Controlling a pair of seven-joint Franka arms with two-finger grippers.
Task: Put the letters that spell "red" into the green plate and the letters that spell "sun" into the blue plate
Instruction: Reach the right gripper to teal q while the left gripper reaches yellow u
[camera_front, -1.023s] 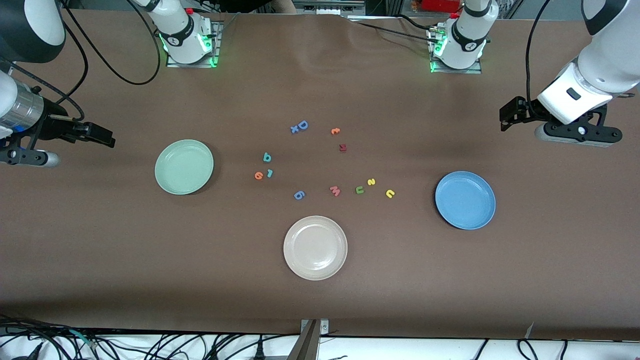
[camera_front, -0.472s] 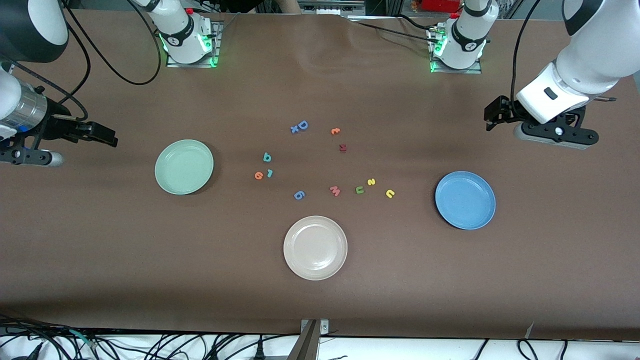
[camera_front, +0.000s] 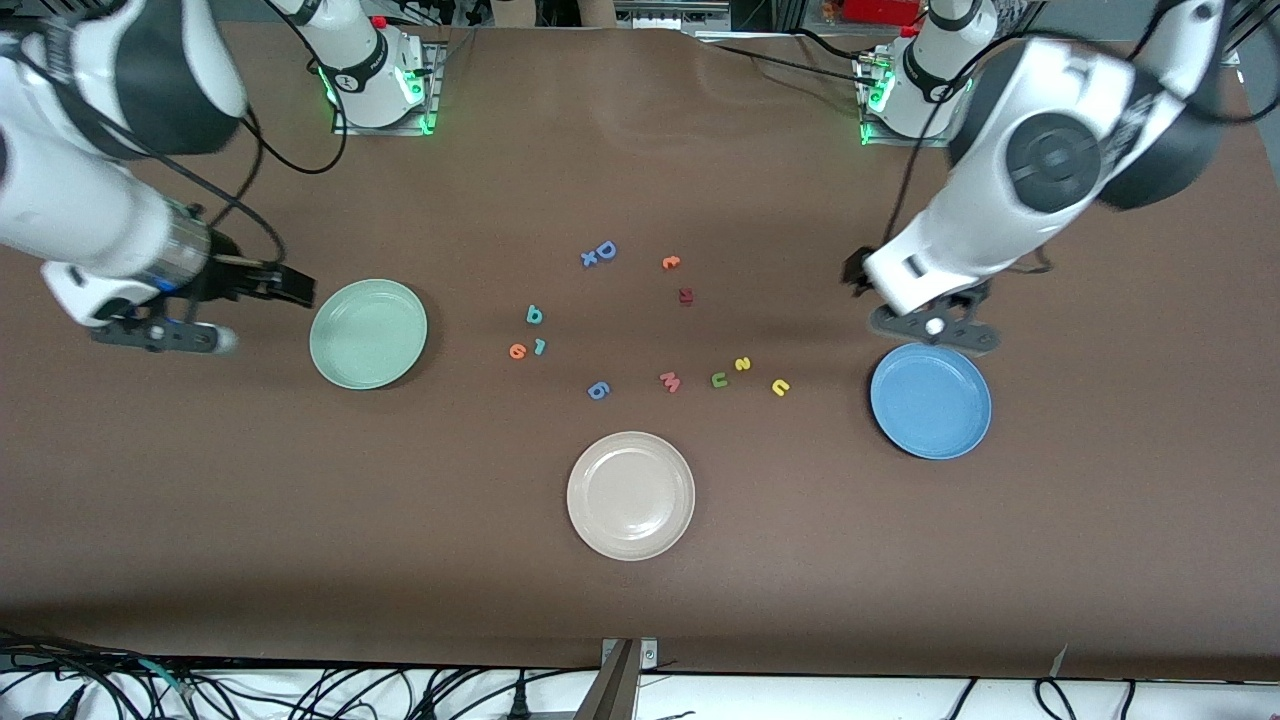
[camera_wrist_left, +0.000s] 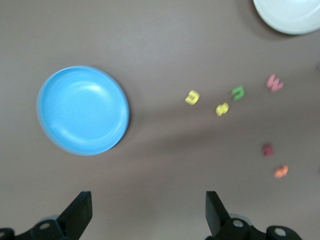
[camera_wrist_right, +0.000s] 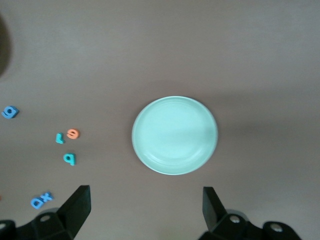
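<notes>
The green plate lies toward the right arm's end, with the teal d, orange e and thin teal r loose on the table beside it. The blue plate lies toward the left arm's end, with the yellow s, green u and yellow n beside it. My left gripper hangs open and empty over bare table by the blue plate's rim. My right gripper hangs open and empty over bare table by the green plate.
A beige plate sits nearest the front camera. Other loose pieces lie mid-table: a pink M, a blue 6, a blue D, a small orange piece and a dark red one.
Both arms have swung in from the table's ends: the left gripper now hangs by the blue plate, the right by the green plate. Letters and plates have not moved.
</notes>
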